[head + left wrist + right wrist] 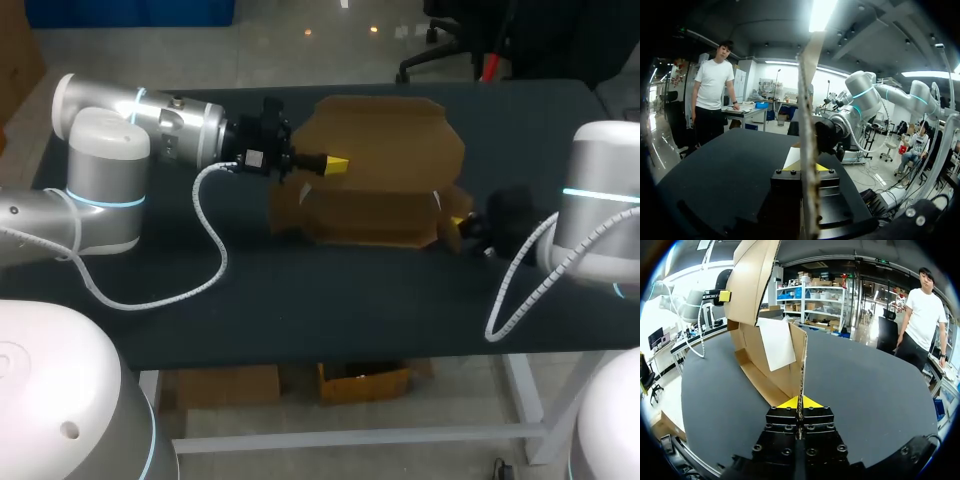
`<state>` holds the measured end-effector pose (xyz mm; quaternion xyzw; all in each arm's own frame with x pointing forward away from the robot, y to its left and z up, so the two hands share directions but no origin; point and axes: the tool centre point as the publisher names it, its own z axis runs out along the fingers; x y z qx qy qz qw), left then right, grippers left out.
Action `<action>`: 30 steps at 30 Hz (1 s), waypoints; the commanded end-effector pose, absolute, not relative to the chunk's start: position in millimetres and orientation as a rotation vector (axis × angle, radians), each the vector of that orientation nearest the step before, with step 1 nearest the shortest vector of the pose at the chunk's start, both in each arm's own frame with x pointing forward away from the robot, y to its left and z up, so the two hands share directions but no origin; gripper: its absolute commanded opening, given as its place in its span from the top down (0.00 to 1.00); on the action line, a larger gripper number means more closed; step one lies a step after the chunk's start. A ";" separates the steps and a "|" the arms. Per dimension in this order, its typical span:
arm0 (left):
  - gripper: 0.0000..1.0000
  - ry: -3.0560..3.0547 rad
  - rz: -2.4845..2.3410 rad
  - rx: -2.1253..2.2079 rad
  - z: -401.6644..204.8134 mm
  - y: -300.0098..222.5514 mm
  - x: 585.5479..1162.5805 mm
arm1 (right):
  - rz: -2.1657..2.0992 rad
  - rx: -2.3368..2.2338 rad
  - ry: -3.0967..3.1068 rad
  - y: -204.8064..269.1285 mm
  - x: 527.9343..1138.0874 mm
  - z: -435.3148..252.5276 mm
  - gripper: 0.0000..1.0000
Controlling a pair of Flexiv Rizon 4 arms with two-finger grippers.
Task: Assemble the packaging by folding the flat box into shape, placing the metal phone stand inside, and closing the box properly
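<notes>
Right wrist view first: my right claw pinches a thin wall of the cardboard box between both yellow tips, and my left claw clamps another panel edge-on the same way. The box is half-folded with its flaps raised and sits mid-bench between my two arms.

Dark table, brown cardboard box on it

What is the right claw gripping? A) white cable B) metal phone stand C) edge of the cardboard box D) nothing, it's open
C: in the right wrist view the right claw has both yellow tips pressed on a thin wall of the cardboard box.
</notes>
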<state>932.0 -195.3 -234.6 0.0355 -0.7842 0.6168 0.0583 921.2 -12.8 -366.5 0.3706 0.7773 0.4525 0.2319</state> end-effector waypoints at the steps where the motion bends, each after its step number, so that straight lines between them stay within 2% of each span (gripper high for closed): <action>1: 1.00 -2.378 1.863 0.106 -238.0 -196.5 932.5 | 1.212 1.045 2.097 -4.9 919.5 -368.2 1.00; 12: 1.00 -2.378 1.863 0.106 -238.0 -196.5 932.5 | 1.198 1.081 2.077 -2.1 922.7 -371.2 0.99; 20: 1.00 -2.378 1.863 0.106 -238.0 -196.5 932.5 | 1.184 1.107 2.055 1.0 927.3 -370.2 0.93; 30: 1.00 -2.378 1.863 0.106 -238.0 -196.5 932.5 | 1.162 1.148 2.016 3.3 929.7 -368.6 0.96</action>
